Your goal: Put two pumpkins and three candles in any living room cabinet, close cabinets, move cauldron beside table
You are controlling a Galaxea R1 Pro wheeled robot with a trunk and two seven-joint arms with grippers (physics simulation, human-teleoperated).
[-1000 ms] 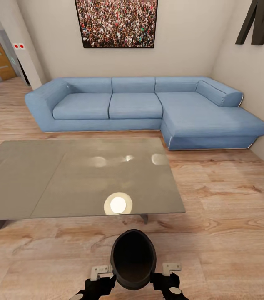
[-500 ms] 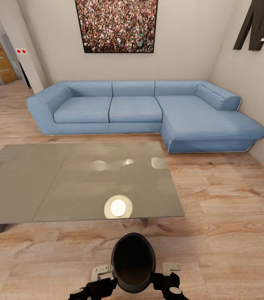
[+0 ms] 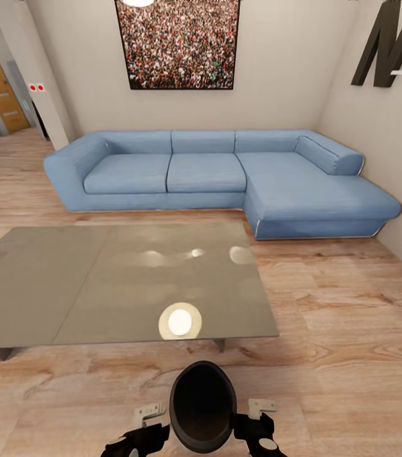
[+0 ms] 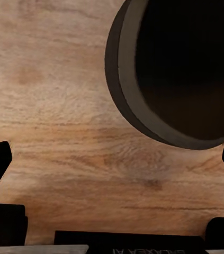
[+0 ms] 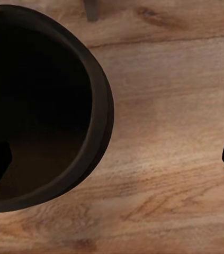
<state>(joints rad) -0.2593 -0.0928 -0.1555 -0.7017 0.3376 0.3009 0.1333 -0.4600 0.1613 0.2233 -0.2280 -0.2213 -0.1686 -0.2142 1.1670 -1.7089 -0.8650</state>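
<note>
Home living room: blue sofa [image 3: 226, 181], coffee table [image 3: 68, 285], wall picture [image 3: 179, 43].

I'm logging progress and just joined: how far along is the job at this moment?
Done: the cauldron is set down beside the grey table. In hand: nothing; the cauldron stands between the left gripper and right gripper, on the wood floor, just short of the grey table by the blue sofa. Left: the pumpkins, candles and cabinets can't be confirmed from these views. Both grippers look open.

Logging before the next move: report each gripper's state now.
Left gripper: open, holding nothing.
Right gripper: open, not gripping the dark round cauldron.
</note>
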